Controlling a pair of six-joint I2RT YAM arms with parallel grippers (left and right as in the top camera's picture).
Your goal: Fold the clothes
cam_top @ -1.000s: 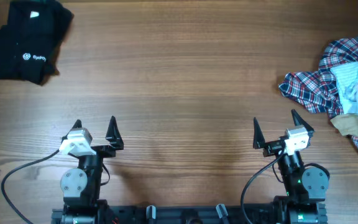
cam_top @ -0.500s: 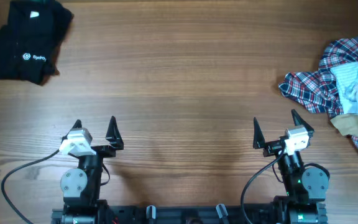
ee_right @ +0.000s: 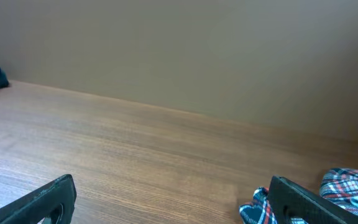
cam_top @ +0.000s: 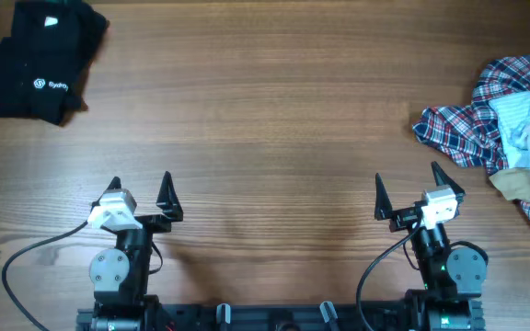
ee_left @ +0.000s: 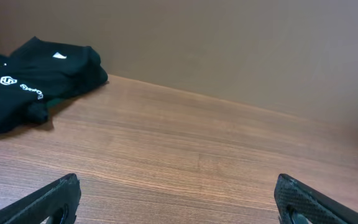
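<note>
Overhead view: the wooden bench (cam_top: 265, 101) fills the frame, with both arms based at its near edge. Unsorted clothes lie in a crumpled heap at the far right edge. A plaid shirt (cam_top: 463, 124) is spread underneath. A pale-blue striped garment (cam_top: 515, 110) is bunched on top of it, and a beige piece (cam_top: 515, 184) touches its near side. Part of the heap runs out of frame. The black garments (cam_top: 35, 69), logo upward, lie compact in the far left corner, well apart from the heap. This probably marks a finished stack kept separate from work still to do.

The left end effector (cam_top: 140, 184) and the right end effector (cam_top: 408, 179) rest near their bases with jaws spread wide, holding nothing. Neither is near any cloth, which suggests a ready pose with no fold begun. The heap sits on the right arm's side, so that arm is the likelier one to reach first.

Only the overhead view gives the whole layout and both arms. The left wrist view shows the logo and the layered thickness of the black stack at a low angle, beyond its own left finger. The right wrist view catches the plaid corner beside its right finger (ee_right: 303, 199). The striped garment is barely visible there.
</note>
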